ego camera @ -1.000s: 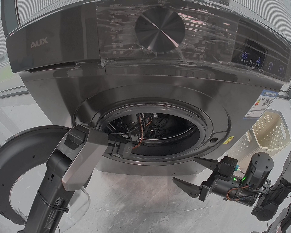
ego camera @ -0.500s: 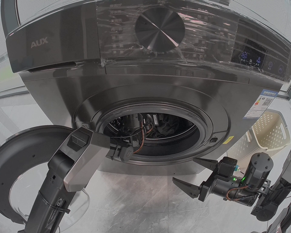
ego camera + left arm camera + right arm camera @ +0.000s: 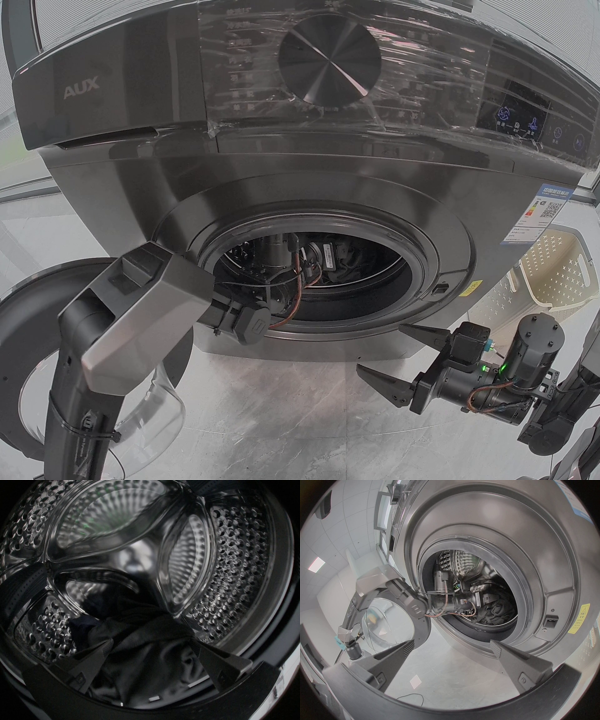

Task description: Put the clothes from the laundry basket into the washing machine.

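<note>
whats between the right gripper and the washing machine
Just bare floor, nothing else; the right wrist view shows it between the right gripper and the washing machine.

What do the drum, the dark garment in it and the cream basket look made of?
Perforated washer drum: polished metal, likely stainless steel, given mirror-like glints around the holes. Dark crumpled garment: soft matte fabric, lying in loose folds; fibre unclear. Cream laundry basket: apparently rigid moulded plastic, with a regular cut-out pattern.

The washing machine (image 3: 375,181) is dark grey, its drum (image 3: 237,558) silvery with dotted holes, the clothes (image 3: 140,655) black, the laundry basket (image 3: 550,270) cream (cross-patterned cutouts).
</note>
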Robot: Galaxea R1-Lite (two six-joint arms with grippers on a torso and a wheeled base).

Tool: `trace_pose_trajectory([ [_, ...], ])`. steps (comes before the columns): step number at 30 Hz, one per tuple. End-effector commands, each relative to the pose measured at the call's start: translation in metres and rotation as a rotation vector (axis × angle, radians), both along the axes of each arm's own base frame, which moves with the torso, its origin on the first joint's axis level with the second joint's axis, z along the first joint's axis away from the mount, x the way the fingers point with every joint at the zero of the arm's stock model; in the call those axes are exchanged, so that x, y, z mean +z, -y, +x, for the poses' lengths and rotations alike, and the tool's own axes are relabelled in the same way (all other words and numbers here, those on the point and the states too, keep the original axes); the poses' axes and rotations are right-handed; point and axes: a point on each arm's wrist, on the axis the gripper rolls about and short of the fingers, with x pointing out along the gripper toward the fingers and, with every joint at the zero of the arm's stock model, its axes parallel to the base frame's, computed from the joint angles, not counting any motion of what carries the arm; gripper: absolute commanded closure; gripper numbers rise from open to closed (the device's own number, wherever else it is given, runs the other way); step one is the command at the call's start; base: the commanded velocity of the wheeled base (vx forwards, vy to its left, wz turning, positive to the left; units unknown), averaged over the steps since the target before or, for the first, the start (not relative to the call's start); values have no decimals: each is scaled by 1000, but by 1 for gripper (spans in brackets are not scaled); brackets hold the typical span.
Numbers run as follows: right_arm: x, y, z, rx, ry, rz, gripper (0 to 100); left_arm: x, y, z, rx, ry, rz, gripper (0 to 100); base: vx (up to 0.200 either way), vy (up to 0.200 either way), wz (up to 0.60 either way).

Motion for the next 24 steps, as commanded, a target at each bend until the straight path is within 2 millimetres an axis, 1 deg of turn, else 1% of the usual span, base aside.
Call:
trace_pose_trajectory([
  [1,1,1,0,-1,4,4,0,33,-2,-64,-83,-13,19,0,0,0,0],
  [4,0,2,-3,3,-5,-2,0,24,-1,-94,-125,-14,57,0,0,0,0],
  [5,-1,3,-5,5,-9,-5,0,17,-1,-110,-152,-5,93,0,0,0,0],
  [6,-1,6,-8,8,-14,-11,0,13,-3,-121,-173,6,120,0,0,0,0],
  [7,-1,6,-8,8,-14,-11,0,13,-3,-121,-173,6,120,0,0,0,0],
  [8,0,11,-14,11,-13,-14,0,8,-7,-145,-210,25,133,0,0,0,0],
  [9,1,12,-16,11,-13,-14,0,8,-7,-147,-215,25,135,0,0,0,0],
  [10,5,17,-22,14,-4,-6,0,4,-14,-169,-242,31,146,0,0,0,0],
  [12,8,22,-28,14,3,0,0,2,-22,-189,-270,16,160,0,0,0,0],
  [13,8,23,-30,14,4,1,0,2,-26,-193,-275,12,164,0,0,0,0],
  [14,9,30,-38,14,1,0,0,3,-37,-211,-300,-4,181,0,0,0,0],
  [16,9,36,-44,12,-6,-4,0,4,-47,-226,-331,-14,188,0,0,0,0],
  [18,13,40,-46,-10,2,10,0,12,-56,-240,-349,10,166,0,0,0,0],
  [19,14,41,-46,-13,5,10,0,13,-57,-242,-351,13,164,0,0,0,0],
  [21,26,50,-49,-63,62,49,0,24,-68,-255,-361,45,139,0,0,0,0],
  [23,32,57,-50,-115,90,68,0,32,-75,-261,-353,64,130,0,0,0,0],
  [24,36,64,-49,-175,105,76,0,38,-82,-266,-349,84,118,0,-200,0,0],
])
